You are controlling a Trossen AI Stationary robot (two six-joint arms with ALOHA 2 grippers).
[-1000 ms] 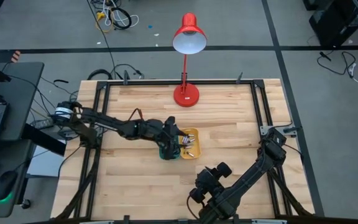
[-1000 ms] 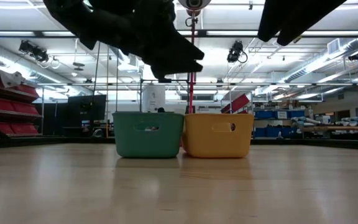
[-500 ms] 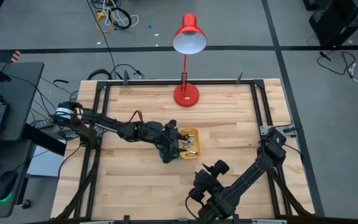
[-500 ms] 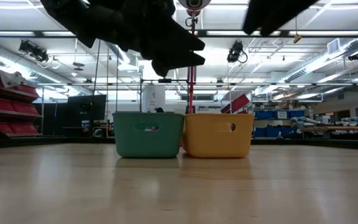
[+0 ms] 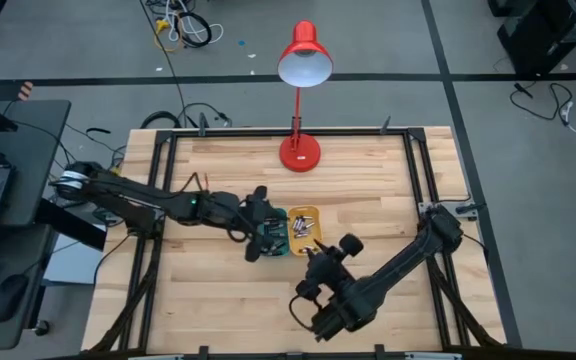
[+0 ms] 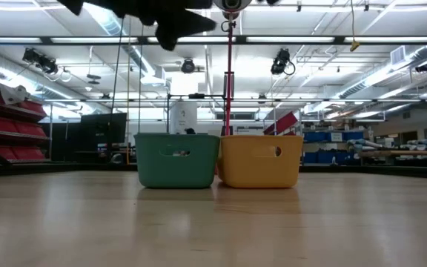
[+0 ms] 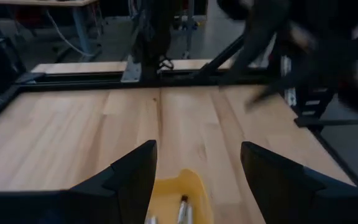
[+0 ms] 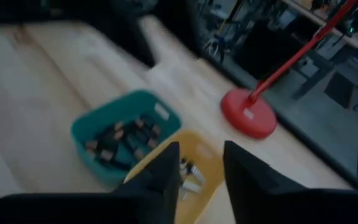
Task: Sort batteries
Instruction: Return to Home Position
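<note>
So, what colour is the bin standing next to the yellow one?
Teal green. The green bin shows best in the low view, beside the yellow bin.

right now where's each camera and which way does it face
High: above the table, straight down; both arms, green bin, yellow bin, lamp.
Low: table height, level at the bins; arm at top.
Left wrist: past open left gripper, over yellow bin.
Right wrist: past closing right gripper, onto both bins, lamp base.
All four share the yellow bin.
</note>
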